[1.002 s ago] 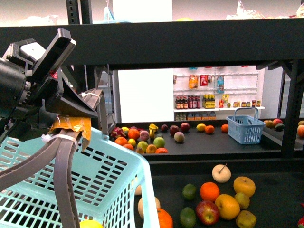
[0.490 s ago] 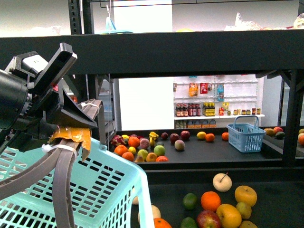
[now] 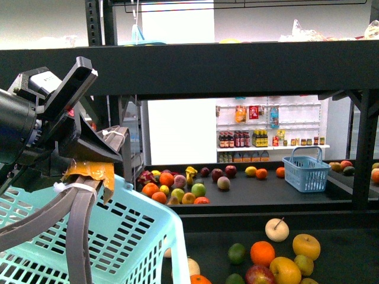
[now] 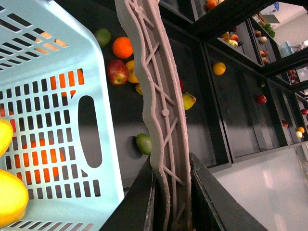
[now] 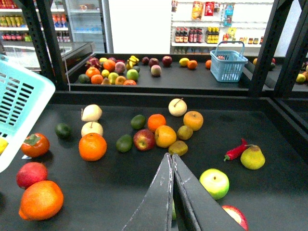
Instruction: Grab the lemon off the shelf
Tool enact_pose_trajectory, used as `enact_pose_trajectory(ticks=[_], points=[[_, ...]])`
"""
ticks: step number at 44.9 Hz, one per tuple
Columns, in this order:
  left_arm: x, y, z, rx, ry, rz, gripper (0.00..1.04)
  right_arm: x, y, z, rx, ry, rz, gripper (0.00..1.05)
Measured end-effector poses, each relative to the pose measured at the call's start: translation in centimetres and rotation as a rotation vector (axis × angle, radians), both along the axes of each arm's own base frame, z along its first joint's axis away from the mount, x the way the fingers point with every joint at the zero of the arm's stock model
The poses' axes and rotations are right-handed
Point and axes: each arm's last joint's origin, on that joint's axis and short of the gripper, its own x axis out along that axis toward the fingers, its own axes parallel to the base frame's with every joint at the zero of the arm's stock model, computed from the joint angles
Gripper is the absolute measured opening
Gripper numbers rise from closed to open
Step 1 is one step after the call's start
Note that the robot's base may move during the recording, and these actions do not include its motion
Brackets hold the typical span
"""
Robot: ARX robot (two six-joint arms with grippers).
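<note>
The lemon was a smooth, bright-yellow oval at the lower left of the left wrist view, lying inside the pale turquoise basket beside a second yellow fruit at the left edge. The left gripper had its fingers clenched on the basket's grey handle. In the right wrist view the right gripper hung with its fingers pressed together and empty, above the black shelf deck strewn with oranges, apples and limes.

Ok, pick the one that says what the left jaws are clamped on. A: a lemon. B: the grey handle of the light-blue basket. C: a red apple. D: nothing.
B: in the left wrist view the left gripper has its jaws shut on the grey handle of the light-blue basket.
</note>
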Motion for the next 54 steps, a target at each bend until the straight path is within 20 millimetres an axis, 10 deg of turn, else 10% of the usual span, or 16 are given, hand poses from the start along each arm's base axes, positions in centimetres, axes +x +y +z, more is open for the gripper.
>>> enact_pose_trajectory(ticks=[19, 28, 29, 31, 36, 48, 54], points=[[0.0, 0.0, 0.0, 0.000, 0.000, 0.000, 0.14, 0.0, 0.0, 0.0, -0.001, -0.007, -0.001, 0.03], [0.1, 0.0, -0.2, -0.025, -0.019, 0.003, 0.14, 0.0, 0.0, 0.0, 0.000, -0.007, -0.001, 0.39], [0.4, 0.1, -0.3, -0.095, -0.092, 0.020, 0.13, 0.0, 0.0, 0.0, 0.000, -0.007, -0.002, 0.64], [0.5, 0.3, -0.1, -0.108, -0.102, 0.031, 0.13, 0.0, 0.0, 0.0, 0.000, -0.007, -0.002, 0.74], [0.9, 1.8, 0.2, -0.152, -0.099, 0.121, 0.12, 0.0, 0.0, 0.0, 0.000, -0.008, -0.002, 0.98], [1.4, 6.2, 1.1, -0.266, -0.115, 0.374, 0.12, -0.1, 0.0, 0.0, 0.001, -0.008, -0.002, 0.97], [1.3, 11.5, 2.7, -0.432, -0.235, 0.673, 0.12, 0.0, 0.0, 0.0, 0.001, -0.008, -0.002, 0.97]])
